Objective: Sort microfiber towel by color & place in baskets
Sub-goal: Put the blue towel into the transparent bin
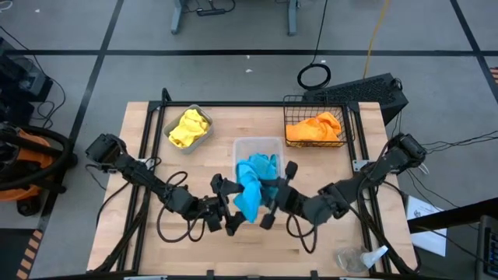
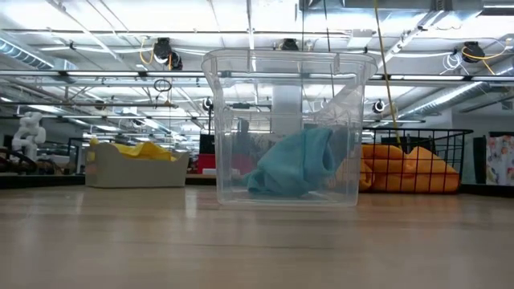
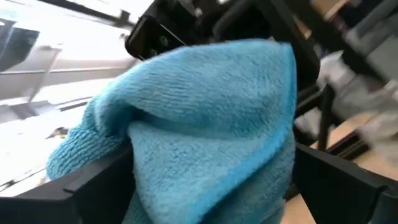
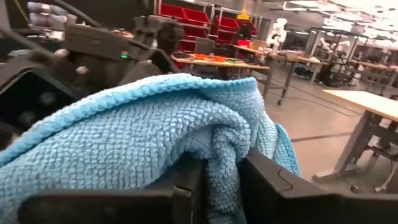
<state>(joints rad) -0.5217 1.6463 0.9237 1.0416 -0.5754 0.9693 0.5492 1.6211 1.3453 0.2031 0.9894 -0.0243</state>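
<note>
High view showed the left gripper (image 1: 231,211) open and the right gripper (image 1: 274,204) pinching one blue towel (image 1: 249,198) just in front of the clear tub (image 1: 258,145), probably because blue goes there with the other blue towel (image 1: 263,166). The held towel hung in a long strip that ran from the tub's rim toward the table's front edge. Yellow towels (image 1: 188,128) lay in the grey bin (image 1: 204,113) and orange towels (image 1: 314,127) in the black basket (image 1: 315,99).

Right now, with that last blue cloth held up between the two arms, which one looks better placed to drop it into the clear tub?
Probably the right gripper: its side of the blue towel already hangs by the clear tub, which holds the other blue towel. The left gripper is open at the end farther from the tub.
</note>
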